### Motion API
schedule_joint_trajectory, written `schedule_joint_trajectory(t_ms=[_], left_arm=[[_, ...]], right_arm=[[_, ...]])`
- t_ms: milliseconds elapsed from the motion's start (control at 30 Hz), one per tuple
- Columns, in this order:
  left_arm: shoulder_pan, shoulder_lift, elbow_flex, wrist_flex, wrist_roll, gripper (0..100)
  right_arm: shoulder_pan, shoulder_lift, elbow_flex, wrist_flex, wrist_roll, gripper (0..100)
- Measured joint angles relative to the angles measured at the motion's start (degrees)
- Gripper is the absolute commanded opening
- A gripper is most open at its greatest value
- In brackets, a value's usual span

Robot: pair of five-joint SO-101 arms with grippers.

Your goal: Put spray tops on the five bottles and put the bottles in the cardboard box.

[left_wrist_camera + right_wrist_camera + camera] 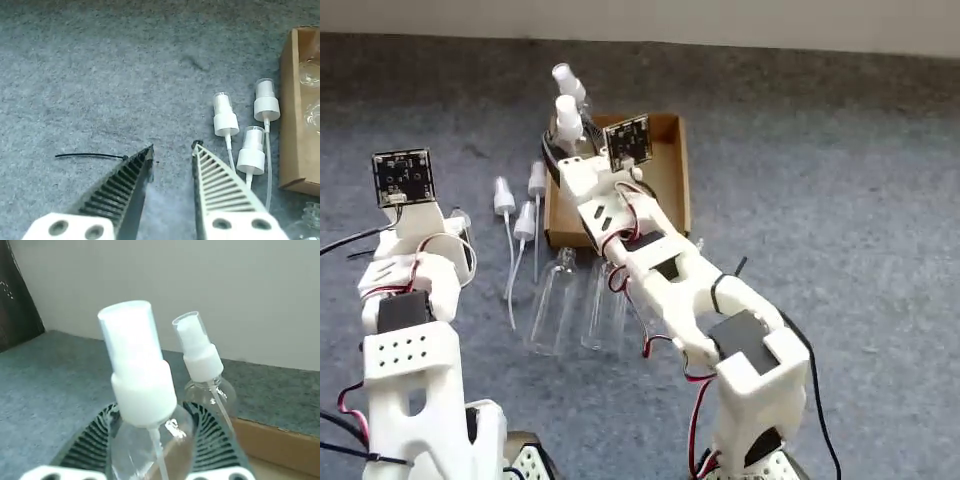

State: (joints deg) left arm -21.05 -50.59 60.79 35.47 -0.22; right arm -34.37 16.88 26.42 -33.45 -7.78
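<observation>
L gripper (pixel 173 147) low, fingers (pixel 216 186) apart; R gripper (pixel 152 409) fwd, fingers (pixel 211 440) tight on bottle (pixel 141 446)

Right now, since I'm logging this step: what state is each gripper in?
Left gripper: open, holding nothing.
Right gripper: fingers closed on a bottle with its spray top on.

Wht spray tops (pixel 226 120), clr bottles (pixel 552 300), brn cardboard box (pixel 680 175), gry speckled table (pixel 100 75), blk cable tie (pixel 90 156).

cardboard box (pixel 291 125) cut by the edge, held bottle (pixel 142 410) — base cropped
</observation>
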Motion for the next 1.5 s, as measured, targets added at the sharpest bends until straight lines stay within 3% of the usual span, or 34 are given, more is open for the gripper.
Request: schedule_joint_trajectory(t_ms=[600, 1300, 1500], left_arm=[[0.0, 0.0, 0.0, 0.0, 0.0, 13], [0.0, 0.0, 0.0, 0.0, 0.0, 13], [0.0, 0.0, 0.0, 0.0, 0.0, 13]], right_arm=[[1.9, 14.2, -11.1, -1.0, 0.0, 0.5], [1.9, 14.9, -11.8, -1.0, 0.1, 1.1], [1.9, 14.9, -11.9, -1.0, 4.8, 11.2]])
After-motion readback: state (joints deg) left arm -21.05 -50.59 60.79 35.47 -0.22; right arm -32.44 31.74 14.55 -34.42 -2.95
